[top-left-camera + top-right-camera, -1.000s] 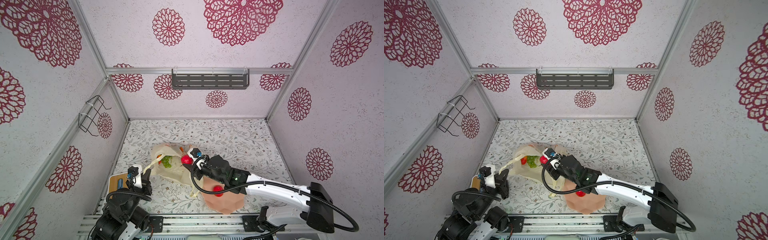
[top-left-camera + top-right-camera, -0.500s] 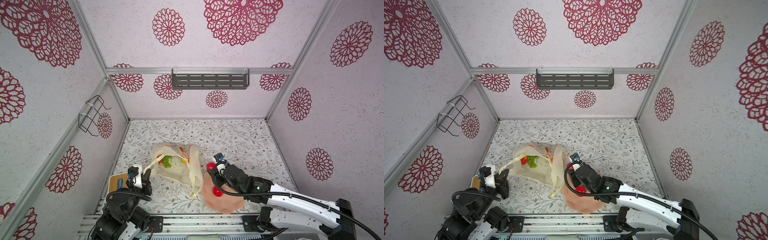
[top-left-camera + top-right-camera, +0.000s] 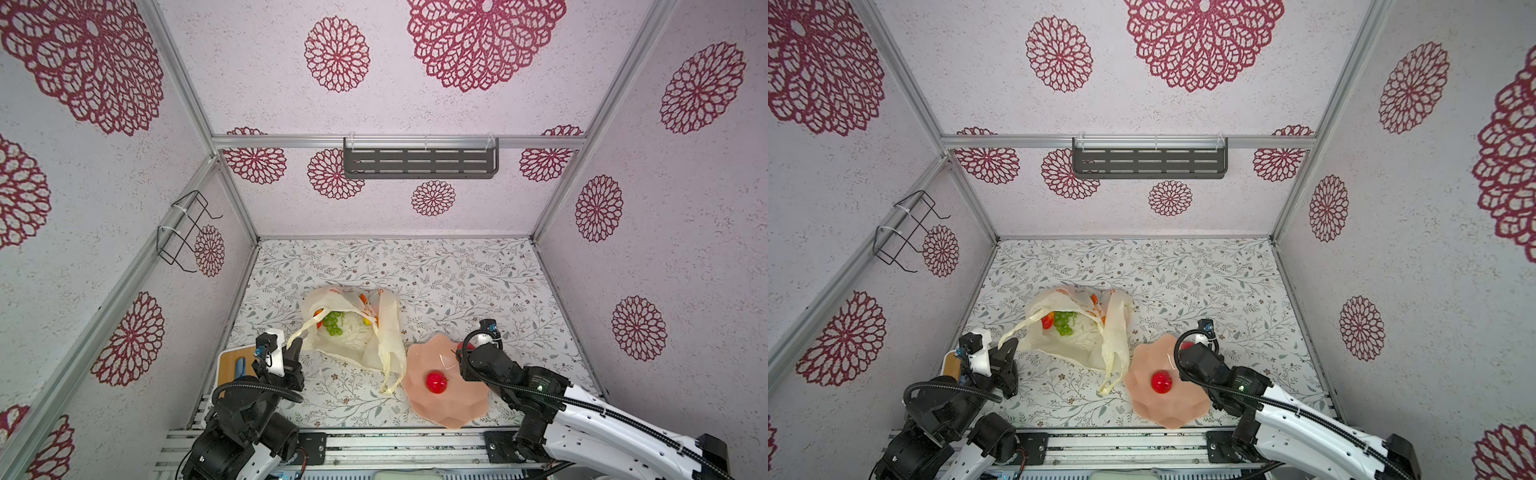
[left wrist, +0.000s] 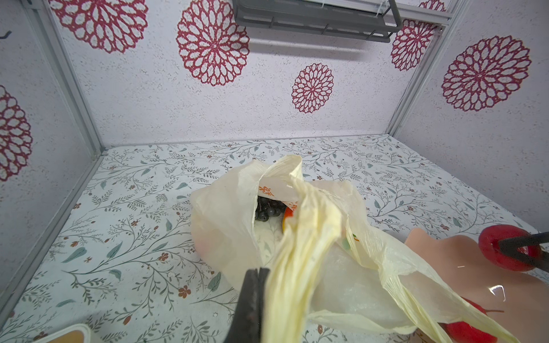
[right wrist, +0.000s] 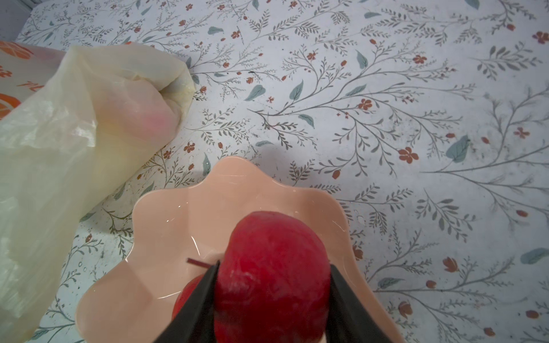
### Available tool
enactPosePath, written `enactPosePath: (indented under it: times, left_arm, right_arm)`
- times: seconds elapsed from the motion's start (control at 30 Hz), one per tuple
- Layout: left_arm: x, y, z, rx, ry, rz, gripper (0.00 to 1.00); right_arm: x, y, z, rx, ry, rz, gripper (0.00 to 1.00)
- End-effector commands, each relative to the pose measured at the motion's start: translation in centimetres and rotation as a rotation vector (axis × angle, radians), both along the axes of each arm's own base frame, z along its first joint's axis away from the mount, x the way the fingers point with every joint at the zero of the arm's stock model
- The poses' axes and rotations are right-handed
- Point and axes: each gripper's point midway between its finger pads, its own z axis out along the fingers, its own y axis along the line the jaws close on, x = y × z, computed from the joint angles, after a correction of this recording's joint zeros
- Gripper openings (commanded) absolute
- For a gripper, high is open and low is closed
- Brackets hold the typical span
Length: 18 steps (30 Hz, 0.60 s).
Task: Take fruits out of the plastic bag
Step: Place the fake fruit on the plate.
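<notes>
while the left gripper (image 4: 258, 271) pinches the crinkly bag handle (image 4: 300, 252), right gripper (image 5: 274, 264) clasped round a glossy apple (image 5: 267, 237)

The far half of the bench (image 3: 415, 266) is open. Nearer, plastic bag (image 3: 349, 345) and bowl (image 3: 449, 409) sit just beside each other, a loose handle (image 3: 390, 374) filling the gap; the right end effector (image 5: 271, 276), clamping an apple (image 5: 273, 252), blocks the bowl's right rim.

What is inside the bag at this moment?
Visible through the mouth of the bag: green grapes, dark grapes and a red-orange fruit. Its folded film covers anything deeper, so the full count cannot be told.
</notes>
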Motion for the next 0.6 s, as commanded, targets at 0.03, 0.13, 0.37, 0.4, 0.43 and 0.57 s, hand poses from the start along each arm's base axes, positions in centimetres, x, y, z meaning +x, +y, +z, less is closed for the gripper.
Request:
enactPosePath:
  times: [0.03, 0.13, 0.37, 0.4, 0.43, 0.57]
  left_arm:
    - [0.0, 0.0, 0.3, 0.0, -0.022, -0.001, 0.04]
    - [0.0, 0.0, 0.3, -0.001, -0.023, -0.001, 0.04]
    - [0.1, 0.1, 0.3, 0.002, -0.02, 0.003, 0.05]
    - [0.1, 0.1, 0.3, 0.001, -0.02, 0.003, 0.05]
    - [0.1, 0.0, 0.2, 0.003, -0.019, 0.0, 0.05]
    - [0.1, 0.0, 0.2, 0.003, -0.016, 0.001, 0.05]
  right_arm:
    - [-0.2, -0.7, -1.0, 0.029, 0.056, -0.078, 0.3]
    - [-0.1, -0.7, -2.0, 0.007, 0.086, -0.086, 0.32]
    - [0.1, -0.6, -3.6, -0.021, 0.128, -0.106, 0.35]
    - [0.0, -0.5, -3.8, -0.021, 0.133, -0.104, 0.35]
    - [0.0, -0.5, -4.1, -0.021, 0.138, -0.106, 0.35]
    - [-0.1, 0.0, -4.8, 0.005, 0.154, -0.096, 0.36]
